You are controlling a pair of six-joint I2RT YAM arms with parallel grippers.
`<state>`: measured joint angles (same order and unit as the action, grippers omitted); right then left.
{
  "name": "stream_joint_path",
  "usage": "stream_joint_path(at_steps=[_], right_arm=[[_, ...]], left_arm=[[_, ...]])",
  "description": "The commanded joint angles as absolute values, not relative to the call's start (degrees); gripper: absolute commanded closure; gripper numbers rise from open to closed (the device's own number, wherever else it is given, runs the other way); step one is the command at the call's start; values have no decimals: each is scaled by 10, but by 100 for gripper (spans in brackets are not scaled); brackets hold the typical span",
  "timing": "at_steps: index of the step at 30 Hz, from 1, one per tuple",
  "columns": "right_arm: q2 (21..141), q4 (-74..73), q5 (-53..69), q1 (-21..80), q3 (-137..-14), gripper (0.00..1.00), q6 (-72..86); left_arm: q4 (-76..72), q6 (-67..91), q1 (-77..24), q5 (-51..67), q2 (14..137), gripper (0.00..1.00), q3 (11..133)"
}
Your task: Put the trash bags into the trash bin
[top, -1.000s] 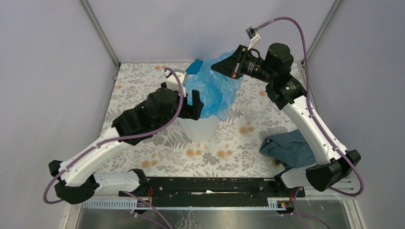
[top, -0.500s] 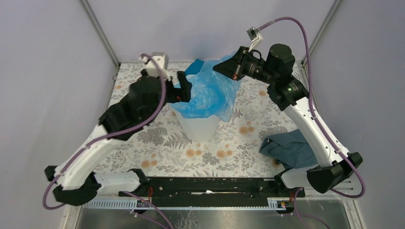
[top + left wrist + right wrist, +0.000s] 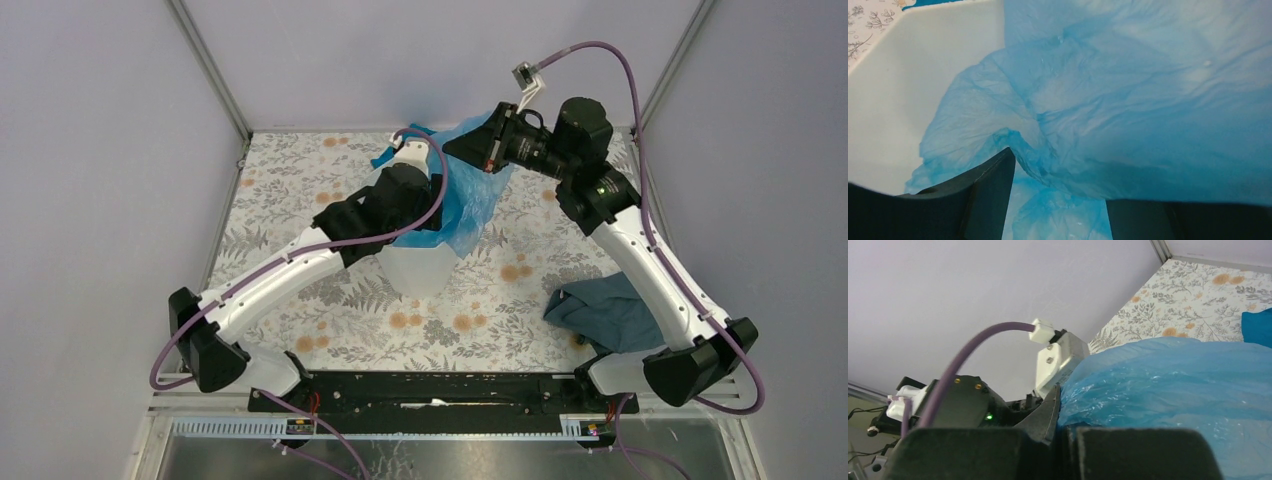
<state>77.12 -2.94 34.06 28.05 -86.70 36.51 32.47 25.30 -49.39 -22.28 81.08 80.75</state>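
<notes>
The left arm (image 3: 285,268) reaches forward and inward, wrist tipped down, left gripper (image 3: 1060,192) with fingers parted (its tips hidden from above). The right arm (image 3: 655,275) rises high, right gripper (image 3: 452,142) pinched closed on the trash bags (image 3: 468,205).

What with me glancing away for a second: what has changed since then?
The left claw came down from the bin's near-left side, swung across and now points down into it, open, with folds of the bag between its fingers. The right claw stayed shut on the bag's top. The bin and the grey cloth did not move.
</notes>
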Motion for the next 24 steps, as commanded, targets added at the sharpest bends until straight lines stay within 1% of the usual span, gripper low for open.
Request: stream_joint_path(at_steps=[1,7,14,18,19,24], right_arm=[[790,-15,351,303,-876,100,349],[824,-63,308,350,-913,100,313],[840,-75,288,362,-935,100,324],[855,-77,289,382,-952,100,334],[860,-79,290,386,-954,100,337],[882,-99,303,400,-951,100,351]], left_arm=[[288,246,-492,-221,753,32,823],[325,219,-491,-223,687,19,836],[360,213,-488,-294,589,13,791],[395,241,-447,-327,592,9,774],[398,243,-428,-314,599,8,768],[356,262,-312,-157,596,18,722]])
